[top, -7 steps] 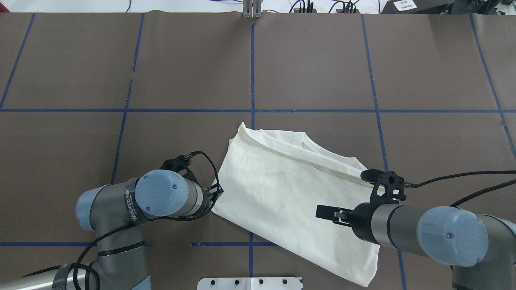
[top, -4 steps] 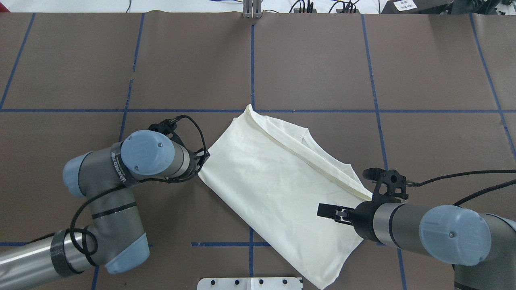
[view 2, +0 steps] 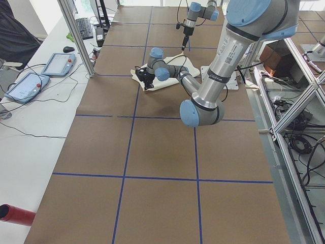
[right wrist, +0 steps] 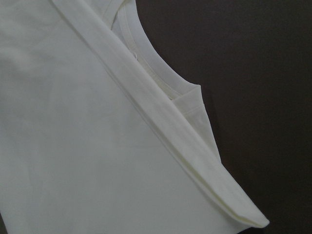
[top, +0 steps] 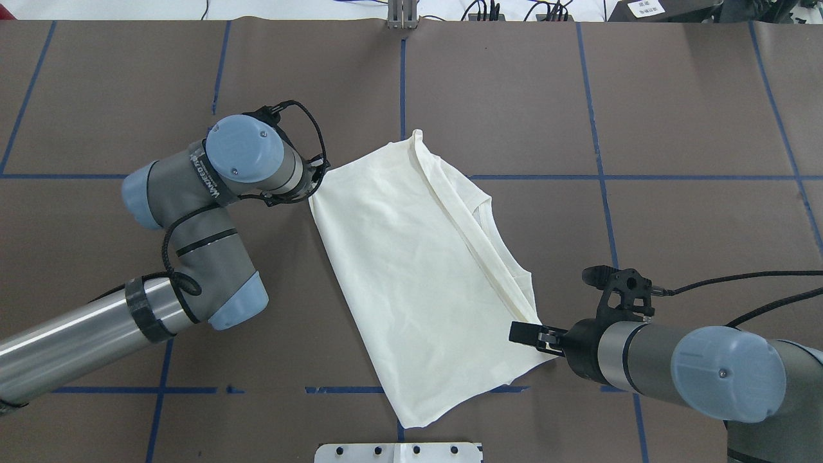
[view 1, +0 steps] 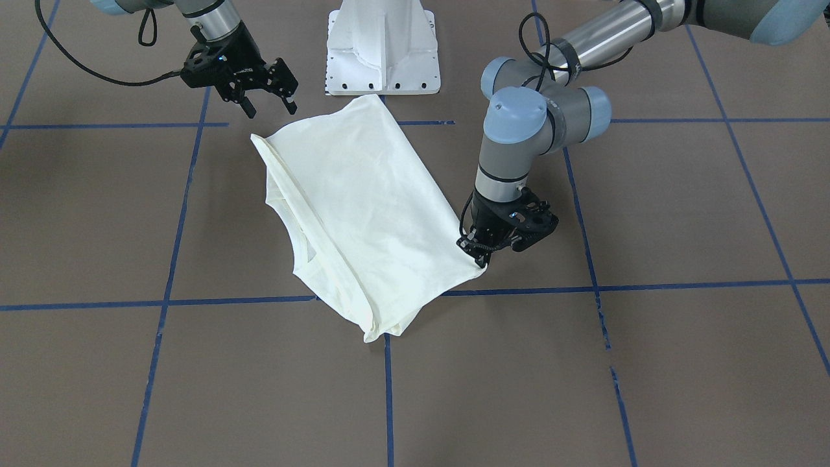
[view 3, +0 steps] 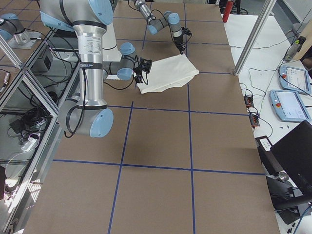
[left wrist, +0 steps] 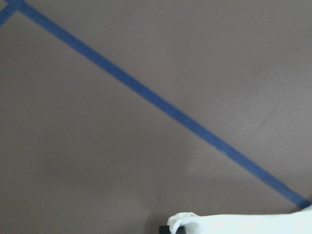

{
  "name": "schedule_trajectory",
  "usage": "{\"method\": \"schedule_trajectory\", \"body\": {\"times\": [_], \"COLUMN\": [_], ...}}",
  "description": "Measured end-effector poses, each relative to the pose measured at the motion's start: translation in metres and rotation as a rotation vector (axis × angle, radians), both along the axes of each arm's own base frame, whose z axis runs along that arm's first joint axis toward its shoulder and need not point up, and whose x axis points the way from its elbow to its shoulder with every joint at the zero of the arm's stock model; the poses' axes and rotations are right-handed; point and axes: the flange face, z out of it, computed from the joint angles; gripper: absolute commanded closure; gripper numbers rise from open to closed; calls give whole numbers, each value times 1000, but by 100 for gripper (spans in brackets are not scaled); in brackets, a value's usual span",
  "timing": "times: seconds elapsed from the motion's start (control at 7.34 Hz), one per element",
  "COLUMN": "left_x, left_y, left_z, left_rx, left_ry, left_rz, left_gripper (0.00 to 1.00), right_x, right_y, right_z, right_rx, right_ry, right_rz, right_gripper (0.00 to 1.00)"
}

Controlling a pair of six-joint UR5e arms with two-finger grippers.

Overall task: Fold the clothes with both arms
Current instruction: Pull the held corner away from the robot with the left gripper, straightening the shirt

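The clothes, one cream shirt (top: 411, 270), lie folded lengthwise and plain side up, slanting across the table's middle (view 1: 363, 207). The ribbed neckline (right wrist: 146, 58) peeks from under a folded strip. My left gripper (view 1: 482, 258) is low at the table, shut on the shirt's far left corner (top: 316, 175); a bit of cream cloth (left wrist: 243, 224) fills the bottom edge of the left wrist view. My right gripper (view 1: 271, 106) hangs open above the shirt's near right corner (top: 526, 334), holding nothing.
The white pedestal base (view 1: 382, 45) stands just behind the shirt's near edge. Blue tape lines (top: 598, 177) grid the brown table cover. A metal bracket (top: 402, 19) sits at the far edge. Tablets (view 2: 23, 86) lie on the side bench.
My left gripper has dragged its corner away from the robot, swinging the shirt round and sliding it forward. The right gripper has stayed put; the shirt's edge is still beneath it.
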Motion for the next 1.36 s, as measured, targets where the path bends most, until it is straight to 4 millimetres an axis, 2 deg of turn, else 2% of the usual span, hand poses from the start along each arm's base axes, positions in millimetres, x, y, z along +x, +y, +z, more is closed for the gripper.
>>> {"method": "schedule_trajectory", "body": {"times": [0.55,0.82,0.95,1.09,1.36], "left_x": [22,21,21,19,3], "left_y": [-85,-114,-123,-129,-141], "left_z": [-2,3,8,11,6], "left_rx": [125,207,243,264,285], "left_ry": [-5,-1,-2,-10,-7], "left_rz": [12,23,23,19,1], "left_gripper": [100,100,33,0,0], "right_x": [1,1,0,-1,-2], "right_y": [-1,-1,-1,-1,-3], "right_z": [1,0,0,-1,-1], "right_rx": [0,0,0,0,0], "right_ry": [1,0,0,-1,3], "right_rz": [5,6,6,5,7], "right_gripper": [0,0,0,0,0]}}
